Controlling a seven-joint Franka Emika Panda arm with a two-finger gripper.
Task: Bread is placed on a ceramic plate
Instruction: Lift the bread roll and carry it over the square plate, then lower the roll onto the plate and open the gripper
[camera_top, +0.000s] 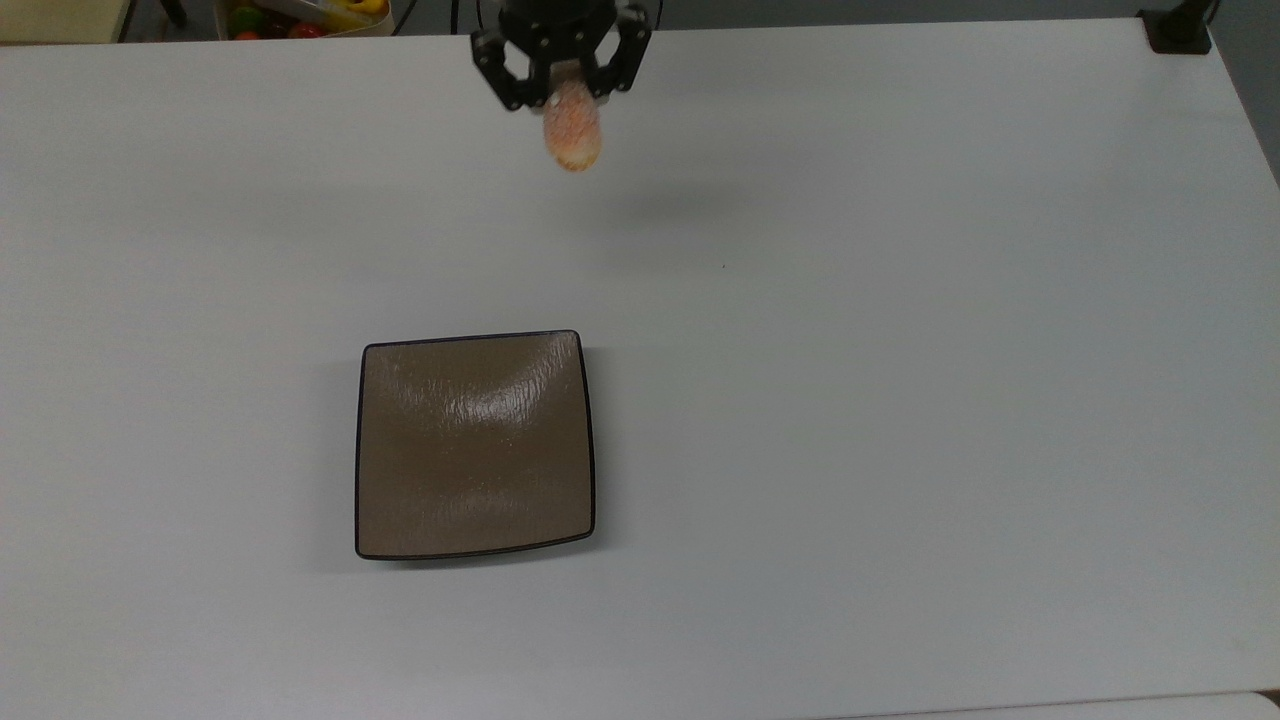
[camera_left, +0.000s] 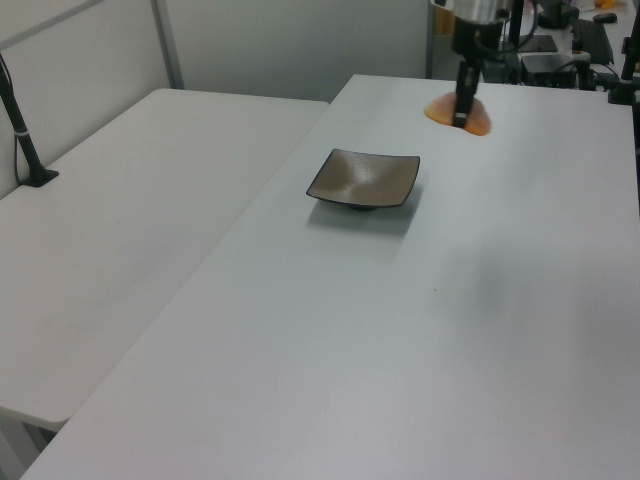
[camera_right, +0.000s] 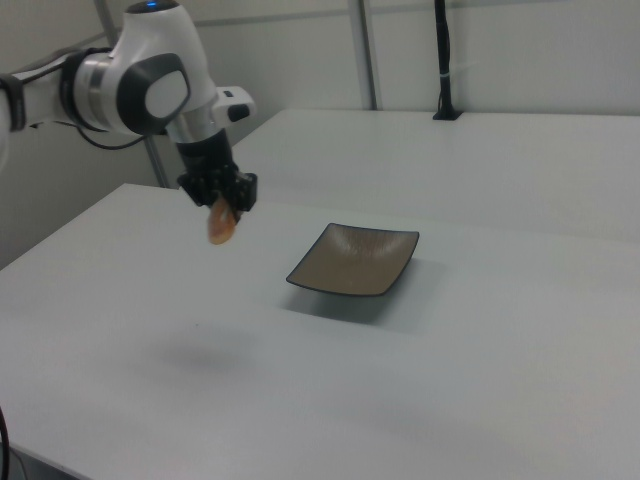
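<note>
end effector (camera_top: 562, 85) clamped on the bread (camera_top: 573, 135), high over the bench (camera_top: 900, 400) | ceramic plate (camera_top: 473, 445) well apart | risk: bun sticks out on both sides of the fingers, could slip out mid-carry

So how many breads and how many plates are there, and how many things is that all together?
Bread: 1, held up in the air by the end effector
Ceramic plate: 1, brown and square, sitting on the white table with nothing on it
Total: 2
</note>
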